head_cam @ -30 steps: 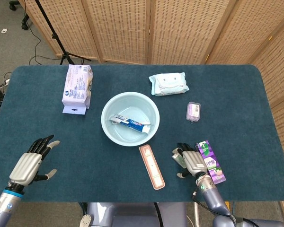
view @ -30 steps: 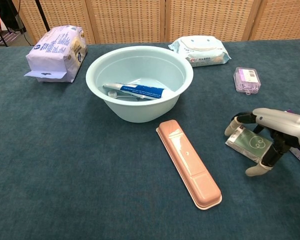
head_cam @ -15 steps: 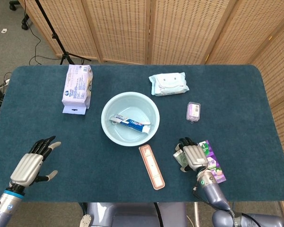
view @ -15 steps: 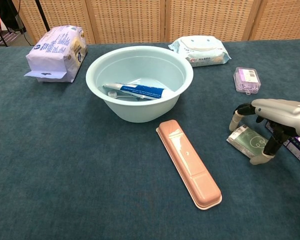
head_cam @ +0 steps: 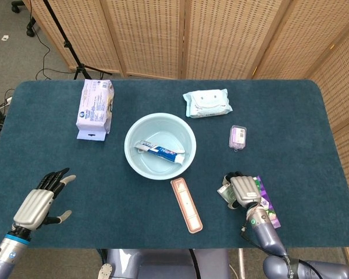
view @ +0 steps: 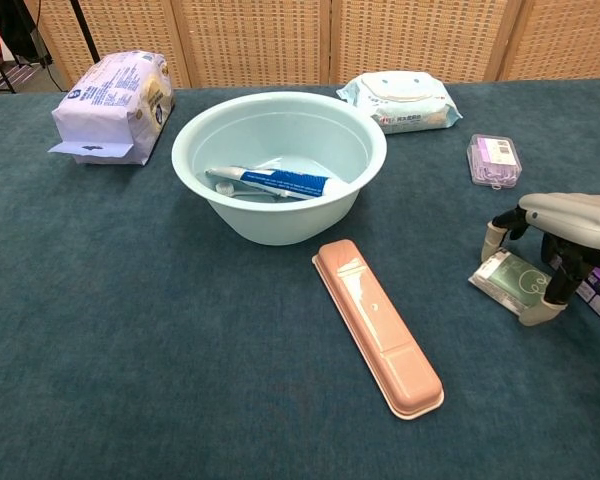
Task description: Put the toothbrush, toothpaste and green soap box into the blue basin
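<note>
Right robot hand arched over green soap box, fingertips down

Right hand arched over green soap box; toothpaste in basin.

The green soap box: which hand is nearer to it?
Right. The right hand arches directly over the green soap box; the left hand hovers far across the table.

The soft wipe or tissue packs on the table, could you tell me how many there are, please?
2. The purple-and-white pack lies at the far left, left of the blue basin; the pale blue wipes pack lies beyond the basin, to its right. None seems hidden.
</note>
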Robot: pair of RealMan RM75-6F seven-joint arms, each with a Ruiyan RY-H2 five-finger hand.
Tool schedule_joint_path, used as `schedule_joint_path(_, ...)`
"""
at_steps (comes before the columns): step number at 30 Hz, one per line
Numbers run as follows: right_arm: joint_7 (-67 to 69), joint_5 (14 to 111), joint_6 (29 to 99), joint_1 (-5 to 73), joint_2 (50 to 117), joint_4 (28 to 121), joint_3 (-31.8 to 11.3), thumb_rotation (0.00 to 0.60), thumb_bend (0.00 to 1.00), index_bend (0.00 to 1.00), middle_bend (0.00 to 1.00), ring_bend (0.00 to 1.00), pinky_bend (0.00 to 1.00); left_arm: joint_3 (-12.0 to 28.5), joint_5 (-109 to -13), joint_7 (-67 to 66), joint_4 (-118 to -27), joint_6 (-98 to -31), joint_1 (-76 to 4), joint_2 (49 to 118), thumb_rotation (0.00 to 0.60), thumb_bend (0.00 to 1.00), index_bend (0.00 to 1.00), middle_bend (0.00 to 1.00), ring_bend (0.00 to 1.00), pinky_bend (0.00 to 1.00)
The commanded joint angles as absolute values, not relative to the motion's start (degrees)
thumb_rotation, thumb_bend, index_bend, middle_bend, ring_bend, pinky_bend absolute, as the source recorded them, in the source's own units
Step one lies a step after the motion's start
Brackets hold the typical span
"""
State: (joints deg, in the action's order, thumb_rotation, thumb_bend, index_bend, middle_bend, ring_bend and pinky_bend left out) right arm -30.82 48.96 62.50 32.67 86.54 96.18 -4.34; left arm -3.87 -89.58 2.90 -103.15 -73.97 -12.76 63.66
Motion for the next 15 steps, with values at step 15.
schedule_joint_path(15,-34.1,51.4,66.0,32.8,85.3,100.2,-4.9,0.600,0.16,0.61,0.43,0.39,0.54,-3.6,-89.8,4.3,-103.4,-74.2,-12.6,63.1,0.600,0.25,0.14,0.00,0.00,0.02)
